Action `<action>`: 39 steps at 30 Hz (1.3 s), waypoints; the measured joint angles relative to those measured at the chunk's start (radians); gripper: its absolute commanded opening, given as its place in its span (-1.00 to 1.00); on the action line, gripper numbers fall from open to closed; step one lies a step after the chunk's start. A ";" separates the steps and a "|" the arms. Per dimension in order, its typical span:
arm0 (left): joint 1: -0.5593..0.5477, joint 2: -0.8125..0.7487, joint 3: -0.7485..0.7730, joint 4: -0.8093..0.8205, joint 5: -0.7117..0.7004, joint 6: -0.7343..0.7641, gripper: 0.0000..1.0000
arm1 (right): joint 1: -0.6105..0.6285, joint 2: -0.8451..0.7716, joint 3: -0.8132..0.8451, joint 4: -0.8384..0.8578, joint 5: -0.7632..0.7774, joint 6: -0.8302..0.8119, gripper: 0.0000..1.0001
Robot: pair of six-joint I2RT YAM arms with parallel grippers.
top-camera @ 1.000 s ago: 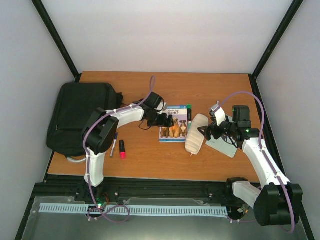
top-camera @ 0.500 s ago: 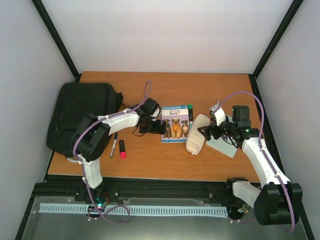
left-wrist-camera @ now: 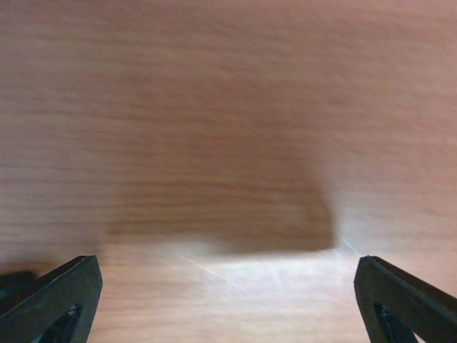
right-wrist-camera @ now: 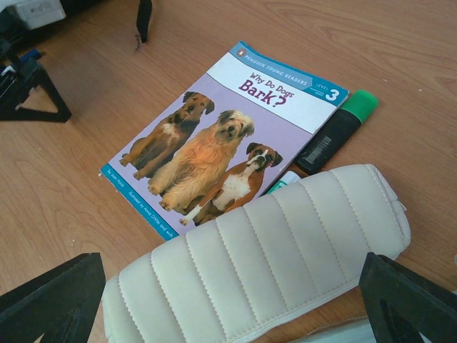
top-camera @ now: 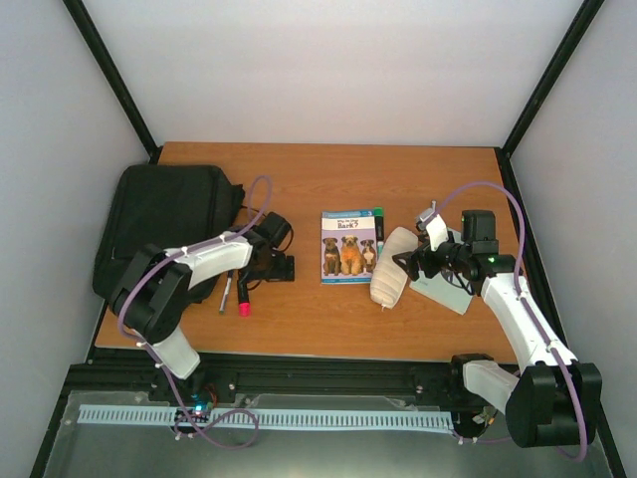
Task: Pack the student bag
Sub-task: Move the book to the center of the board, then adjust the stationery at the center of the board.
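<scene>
The student bag (top-camera: 159,224) lies flat at the counter's (top-camera: 328,179) left edge, toward the far corner. The left jaws gape wide and empty over bare wood, just beside the bag's near-right corner. The right jaws gape wide too, holding nothing, poised over a cream pouch (top-camera: 390,279) beside a dog book (top-camera: 348,246) mid-counter.

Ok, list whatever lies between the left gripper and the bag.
Only a pen and a pink marker lie on the table roughly between the left gripper and the bag, toward the near side. Nothing else is visible there.
</scene>
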 measured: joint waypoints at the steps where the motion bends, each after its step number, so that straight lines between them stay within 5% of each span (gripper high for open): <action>1: 0.014 -0.002 0.000 0.001 -0.017 -0.004 0.99 | 0.000 0.000 0.000 0.000 -0.001 0.000 1.00; 14: 0.079 -0.026 0.092 -0.114 -0.259 -0.003 0.99 | 0.001 0.000 0.000 -0.003 -0.002 -0.001 1.00; 39: 0.114 0.026 0.007 -0.053 -0.188 0.007 1.00 | 0.003 0.020 0.000 -0.005 -0.008 -0.010 1.00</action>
